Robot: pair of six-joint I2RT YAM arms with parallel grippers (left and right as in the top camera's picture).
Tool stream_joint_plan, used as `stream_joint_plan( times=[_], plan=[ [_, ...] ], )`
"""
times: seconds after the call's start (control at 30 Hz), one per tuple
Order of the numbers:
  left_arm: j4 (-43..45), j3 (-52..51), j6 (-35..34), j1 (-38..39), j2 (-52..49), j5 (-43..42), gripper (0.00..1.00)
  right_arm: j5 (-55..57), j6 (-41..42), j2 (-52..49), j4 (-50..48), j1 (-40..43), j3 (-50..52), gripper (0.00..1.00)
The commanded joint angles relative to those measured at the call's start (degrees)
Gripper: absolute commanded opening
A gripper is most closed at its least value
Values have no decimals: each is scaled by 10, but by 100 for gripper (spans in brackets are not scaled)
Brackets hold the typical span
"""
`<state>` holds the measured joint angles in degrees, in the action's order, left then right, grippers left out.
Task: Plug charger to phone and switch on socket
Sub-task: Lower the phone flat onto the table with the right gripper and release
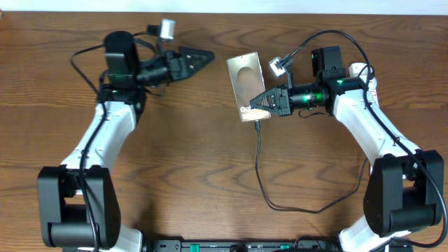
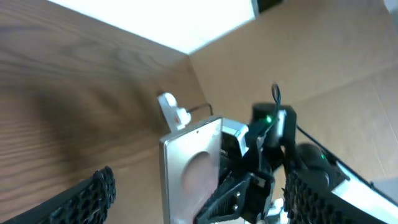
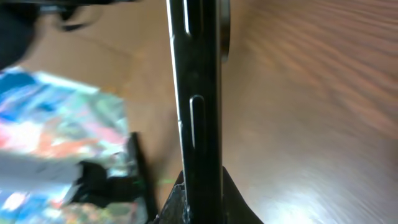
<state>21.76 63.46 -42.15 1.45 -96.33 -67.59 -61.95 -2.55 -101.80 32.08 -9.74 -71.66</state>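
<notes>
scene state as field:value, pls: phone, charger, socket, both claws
phone: back face up, upper centre of the table; lifted
charger: black cable runs from the phone's near edge toward the robot, then loops right; tip meets that edge, seating unclear
socket: not seen in any view
right claw: shut on the phone's near right corner; wrist view shows the phone edge-on between the fingers
left claw: open, empty, left of the phone, apart from it
</notes>
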Motion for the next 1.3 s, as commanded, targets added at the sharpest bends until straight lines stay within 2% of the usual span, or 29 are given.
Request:
stream_joint_plan(
  times=[0.0,0.13,0.3,0.43,0.83,1.13,1.2,1.27],
  plan=[
    [-15,5,2,-23,6,4,88,89,30,5,-4,-10,-8,1],
    [-20,5,2,-34,6,4,89,134,45,-2,-7,-24,-8,1],
    [-20,5,2,-35,6,4,89,229,131,-14,-24,-42,-7,2],
    [-20,5,2,-35,6,4,89,239,195,-45,-49,-50,-7,1],
    [-20,5,2,-35,6,4,89,151,199,-166,-127,-52,-7,2],
    [-20,5,2,-35,6,4,89,152,199,-223,-141,-52,-7,4],
    [-20,5,2,-35,6,4,89,177,199,-224,-138,-52,-7,7],
    [-20,5,2,-35,6,4,89,208,211,-224,-132,-52,-7,15]
  ],
)
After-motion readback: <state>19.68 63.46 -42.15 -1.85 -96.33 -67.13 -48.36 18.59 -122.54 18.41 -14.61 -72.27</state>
